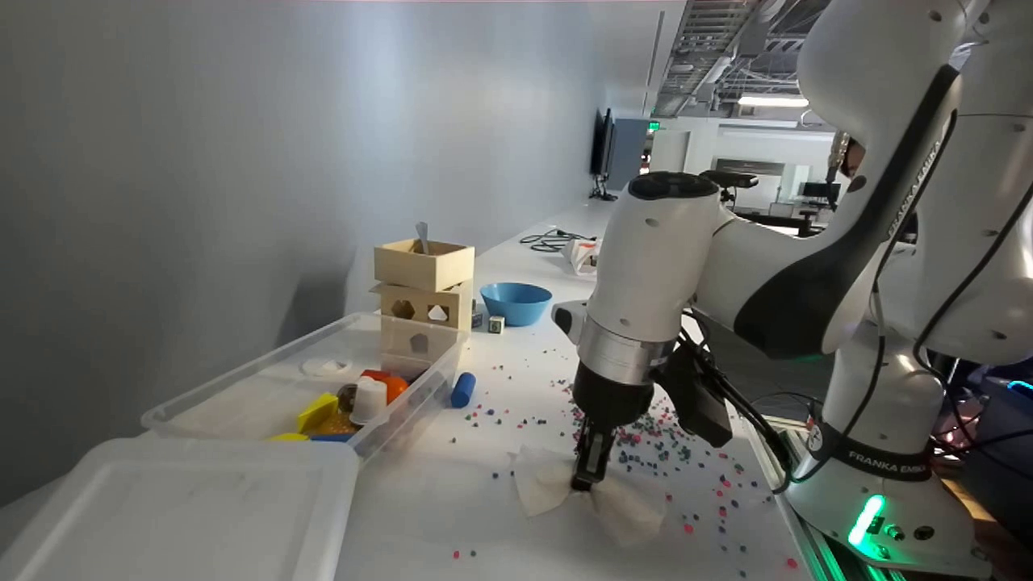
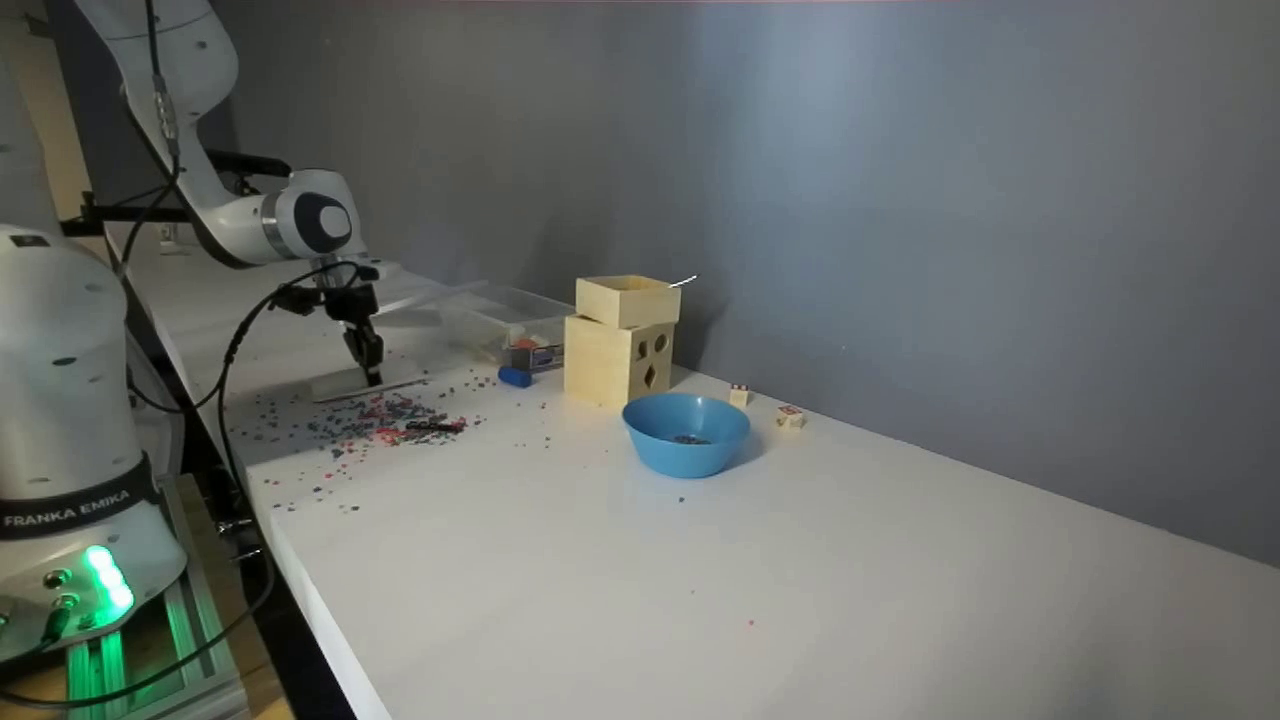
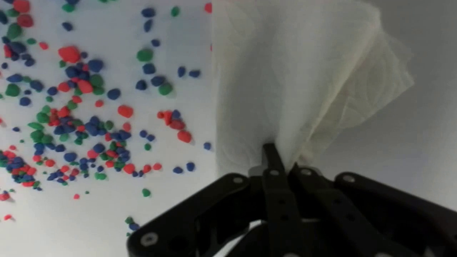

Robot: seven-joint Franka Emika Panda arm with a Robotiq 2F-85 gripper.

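Observation:
A thin, pale paper towel [image 3: 257, 82] is pinched at its lower part in the wrist view, with my gripper [image 3: 283, 159] shut on it. From that pinch the sheet fans out in folds, its right corner creased over. In an exterior view the gripper [image 1: 583, 484] points down at the white table, and the towel [image 1: 542, 482] spreads to both sides of the fingertips. Red, green and blue pebbles [image 3: 69, 54] lie scattered beside the towel's left edge in the wrist view, thickest at the far left. The pebbles [image 2: 390, 412] also show in both exterior views.
A blue bowl [image 2: 685, 458] holds some small dark pieces. Near the wall stand a wooden shape box [image 2: 600, 365] and a clear bin [image 1: 413, 413] with toys inside. A white lid [image 1: 202, 508], a blue cylinder [image 1: 463, 390] and small blocks [image 2: 790, 417] also lie on the table.

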